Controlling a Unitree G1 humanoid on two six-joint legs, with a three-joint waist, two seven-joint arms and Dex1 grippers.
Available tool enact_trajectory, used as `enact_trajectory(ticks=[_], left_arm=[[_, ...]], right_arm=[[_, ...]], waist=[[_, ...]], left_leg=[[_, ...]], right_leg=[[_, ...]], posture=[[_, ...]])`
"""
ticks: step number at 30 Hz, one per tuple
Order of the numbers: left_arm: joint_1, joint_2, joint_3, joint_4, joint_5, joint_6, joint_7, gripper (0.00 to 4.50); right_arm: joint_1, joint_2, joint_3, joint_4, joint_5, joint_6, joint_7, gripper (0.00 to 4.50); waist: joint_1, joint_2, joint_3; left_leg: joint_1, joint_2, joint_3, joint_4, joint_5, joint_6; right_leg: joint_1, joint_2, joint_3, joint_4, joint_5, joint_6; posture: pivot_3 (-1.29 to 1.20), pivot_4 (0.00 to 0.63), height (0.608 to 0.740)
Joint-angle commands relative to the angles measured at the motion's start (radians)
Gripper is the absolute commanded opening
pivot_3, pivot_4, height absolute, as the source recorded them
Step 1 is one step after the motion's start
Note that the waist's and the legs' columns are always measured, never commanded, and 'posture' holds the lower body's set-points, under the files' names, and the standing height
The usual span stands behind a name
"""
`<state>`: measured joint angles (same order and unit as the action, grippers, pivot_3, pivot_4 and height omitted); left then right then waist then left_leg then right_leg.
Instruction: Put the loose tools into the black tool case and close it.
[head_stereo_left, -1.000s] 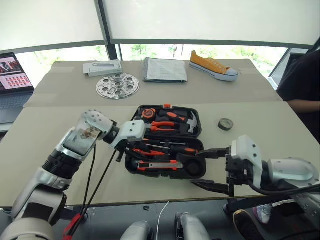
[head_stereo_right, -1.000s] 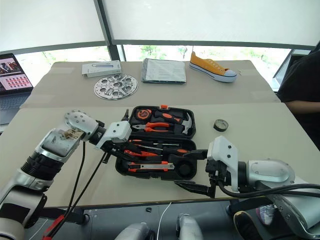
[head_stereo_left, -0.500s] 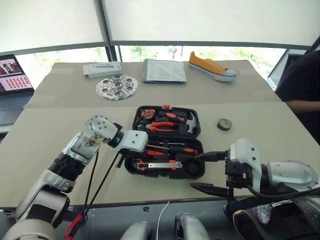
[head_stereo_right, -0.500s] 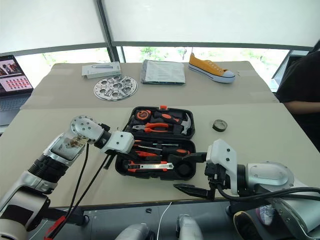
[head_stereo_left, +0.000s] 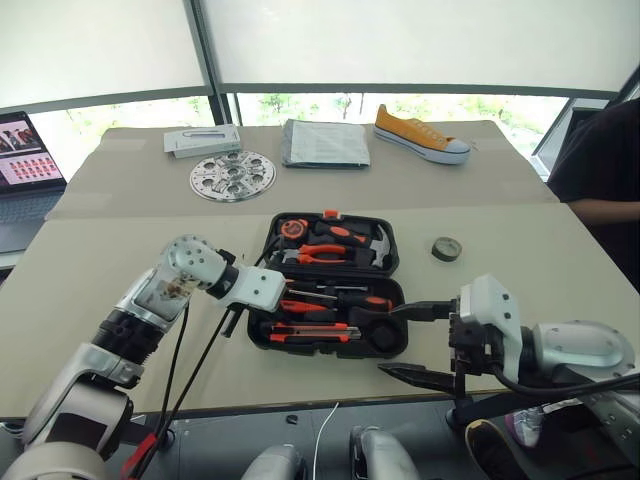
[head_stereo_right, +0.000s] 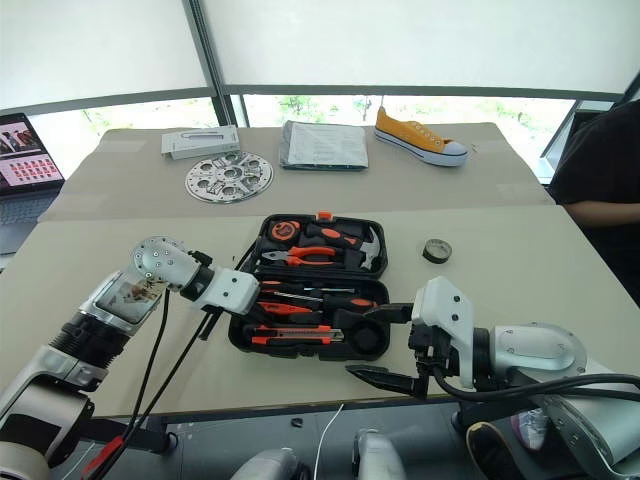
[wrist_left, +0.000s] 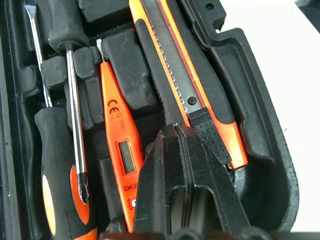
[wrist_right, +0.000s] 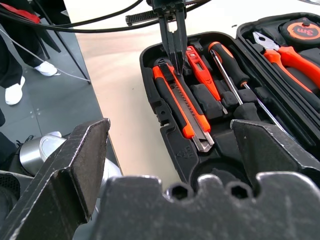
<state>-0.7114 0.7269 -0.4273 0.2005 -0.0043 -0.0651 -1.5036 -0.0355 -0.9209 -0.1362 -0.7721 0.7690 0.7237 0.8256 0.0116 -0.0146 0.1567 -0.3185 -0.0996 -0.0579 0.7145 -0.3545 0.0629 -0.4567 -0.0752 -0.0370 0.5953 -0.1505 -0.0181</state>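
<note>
Lying open mid-surface (head_stereo_left: 90, 260): black tool case (head_stereo_left: 330, 285). Right gripper (head_stereo_left: 420, 340) spread wide, empty, case's 4 o'clock. Left gripper (wrist_left: 187, 165) closed, empty, tips at utility knife (wrist_left: 187, 80). Tape roll (head_stereo_left: 446, 249) loose, case's 2 o'clock: approach from above, fetch, seat in round recess.

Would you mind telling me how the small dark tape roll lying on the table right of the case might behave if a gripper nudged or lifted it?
The small dark tape roll lies flat, so a nudge would probably slide it, not roll it. It looks small and light. Its ring shape should give open fingers an edge to pinch.
</note>
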Motion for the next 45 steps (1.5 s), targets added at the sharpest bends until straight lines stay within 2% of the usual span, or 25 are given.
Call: enact_trajectory(ticks=[1, 4, 6, 9, 16, 20, 21, 24, 25, 26, 27, 29, 32, 33, 38, 43, 45], left_arm=[[0.032, -0.004, -0.048, 0.022, 0.057, 0.008, -0.01, 0.02], [0.0, -0.014, -0.004, 0.0, 0.007, 0.065, -0.015, 0.02], [-0.035, -0.014, 0.049, -0.048, -0.088, 0.178, -0.059, 0.02], [-0.06, 0.007, 0.075, -0.094, -0.183, 0.243, -0.105, 0.02], [-0.031, -0.023, 0.071, -0.14, -0.191, 0.263, -0.077, 0.02], [-0.029, -0.043, 0.157, -0.106, -0.242, 0.296, -0.015, 0.02], [-0.03, -0.047, 0.178, -0.103, -0.253, 0.309, 0.005, 0.41], [-0.043, -0.019, 0.304, -0.114, -0.365, 0.483, 0.056, 1.18], [-0.045, -0.008, 0.326, -0.122, -0.391, 0.527, 0.058, 1.76], [-0.044, 0.011, 0.362, -0.139, -0.445, 0.598, 0.053, 1.99], [-0.042, 0.024, 0.386, -0.158, -0.486, 0.658, 0.054, 2.55], [-0.023, 0.052, 0.419, -0.209, -0.539, 0.72, 0.053, 3.04], [0.033, 0.097, 0.441, -0.299, -0.569, 0.739, 0.05, 4.22], [0.044, 0.103, 0.443, -0.318, -0.576, 0.745, 0.056, 4.47], [0.087, 0.113, 0.449, -0.373, -0.558, 0.71, 0.1, 4.47], [0.103, 0.117, 0.451, -0.388, -0.545, 0.682, 0.135, 4.47], [0.115, 0.124, 0.453, -0.4, -0.544, 0.674, 0.142, 4.5]], right_arm=[[-0.009, -0.003, -0.032, -0.014, 0.018, -0.005, -0.006, 4.5], [0.003, -0.001, -0.032, -0.019, 0.014, -0.008, -0.006, 4.5], [0.008, -0.001, -0.032, -0.017, 0.009, -0.013, -0.003, 4.5], [0.008, -0.002, -0.032, -0.012, 0.005, -0.017, 0.001, 4.5], [0.012, -0.004, -0.032, 0.0, -0.033, -0.028, -0.011, 4.5], [0.059, -0.028, -0.132, 0.053, -0.057, -0.014, -0.011, 4.5], [0.071, -0.033, -0.153, 0.066, -0.064, -0.018, -0.006, 4.5], [0.101, -0.077, -0.273, 0.205, -0.112, -0.03, 0.029, 4.5], [0.101, -0.087, -0.291, 0.238, -0.124, -0.036, 0.036, 4.5], [0.077, -0.101, -0.282, 0.291, -0.147, -0.048, 0.04, 4.5], [0.056, -0.113, -0.268, 0.334, -0.168, -0.061, 0.045, 4.5], [-0.015, -0.125, -0.208, 0.431, -0.219, -0.09, 0.051, 4.5], [-0.206, -0.107, -0.043, 0.627, -0.342, -0.141, 0.044, 4.5], [-0.262, -0.096, 0.002, 0.686, -0.379, -0.161, 0.049, 4.5], [-0.592, 0.033, 0.227, 1.081, -0.594, -0.289, 0.043, 4.5], [-0.804, 0.149, 0.324, 1.443, -0.733, -0.45, 0.035, 4.5], [-0.862, 0.188, 0.341, 1.552, -0.765, -0.506, 0.042, 3.99]], waist=[[0.001, 0.0, 0.0], [0.002, 0.0, 0.0], [0.003, 0.0, 0.0], [0.002, -0.001, 0.001], [0.002, -0.001, 0.001], [0.006, -0.001, 0.001], [0.005, -0.001, 0.001], [0.004, -0.001, 0.001], [0.003, -0.001, 0.001], [0.001, -0.001, 0.001], [-0.001, -0.001, 0.001], [-0.005, -0.001, 0.001], [-0.016, 0.0, 0.002], [-0.018, 0.0, 0.002], [-0.023, 0.0, 0.003], [-0.021, 0.001, 0.003], [-0.021, 0.001, 0.003]], left_leg=[[0.0, 0.0, 0.0, 0.0, 0.0, 0.0], [0.0, 0.0, 0.0, 0.0, 0.0, 0.0], [-0.001, 0.0, 0.0, 0.0, 0.0, 0.0], [-0.003, 0.0, 0.0, 0.001, 0.0, 0.001], [-0.003, -0.001, 0.0, 0.001, 0.0, 0.001], [-0.003, -0.001, 0.0, 0.001, 0.0, 0.001], [-0.003, -0.001, 0.0, 0.001, 0.0, 0.001], [-0.003, -0.001, 0.0, 0.001, 0.0, 0.001], [-0.003, -0.001, 0.0, 0.001, 0.0, 0.001], [-0.003, -0.001, 0.0, 0.001, 0.0, 0.001], [-0.003, -0.001, 0.0, 0.001, 0.0, 0.001], [-0.002, -0.001, 0.0, 0.001, 0.0, 0.001], [-0.002, 0.0, 0.001, 0.0, 0.0, 0.0], [-0.001, 0.0, 0.003, 0.0, 0.0, 0.0], [-0.002, -0.001, 0.003, 0.0, 0.0, 0.0], [-0.003, -0.001, 0.002, 0.0, 0.0, 0.0], [-0.004, -0.001, 0.001, -0.001, 0.0, 0.0]], right_leg=[[0.0, 0.0, 0.0, 0.0, 0.0, 0.0], [0.0, 0.0, 0.0, 0.0, 0.0, 0.0], [0.0, 0.0, 0.0, 0.0, 0.0, 0.0], [-0.002, 0.0, -0.001, 0.0, 0.0, 0.0], [-0.002, 0.0, -0.001, 0.0, 0.0, 0.0], [-0.002, -0.001, -0.001, 0.0, 0.0, 0.0], [-0.002, -0.001, -0.001, 0.0, 0.0, 0.0], [-0.002, 0.0, -0.001, 0.0, 0.0, 0.0], [-0.002, 0.0, -0.001, 0.0, 0.0, 0.0], [-0.002, 0.0, -0.001, 0.0, 0.0, 0.0], [-0.002, 0.0, -0.001, 0.0, 0.0, 0.0], [-0.002, 0.0, -0.001, 0.0, 0.0, 0.0], [-0.002, 0.0, 0.0, 0.0, 0.0, 0.0], [-0.002, 0.0, 0.001, 0.0, 0.0, 0.0], [-0.003, -0.001, 0.001, 0.0, 0.001, -0.001], [-0.004, -0.001, 0.0, 0.0, 0.001, -0.001], [-0.005, -0.001, -0.001, 0.0, 0.001, -0.001]], posture=[[0.0, 0.15, 0.739], [0.0, 0.15, 0.739], [0.0, 0.15, 0.739], [0.0, 0.15, 0.739], [0.0, 0.15, 0.739], [0.0, 0.15, 0.739], [0.0, 0.15, 0.739], [0.0, 0.15, 0.739], [0.0, 0.15, 0.739], [0.0, 0.15, 0.739], [0.0, 0.15, 0.739], [0.0, 0.15, 0.739], [0.0, 0.15, 0.739], [0.0, 0.15, 0.739], [0.0, 0.15, 0.739], [0.0, 0.15, 0.739], [0.0, 0.15, 0.739]])
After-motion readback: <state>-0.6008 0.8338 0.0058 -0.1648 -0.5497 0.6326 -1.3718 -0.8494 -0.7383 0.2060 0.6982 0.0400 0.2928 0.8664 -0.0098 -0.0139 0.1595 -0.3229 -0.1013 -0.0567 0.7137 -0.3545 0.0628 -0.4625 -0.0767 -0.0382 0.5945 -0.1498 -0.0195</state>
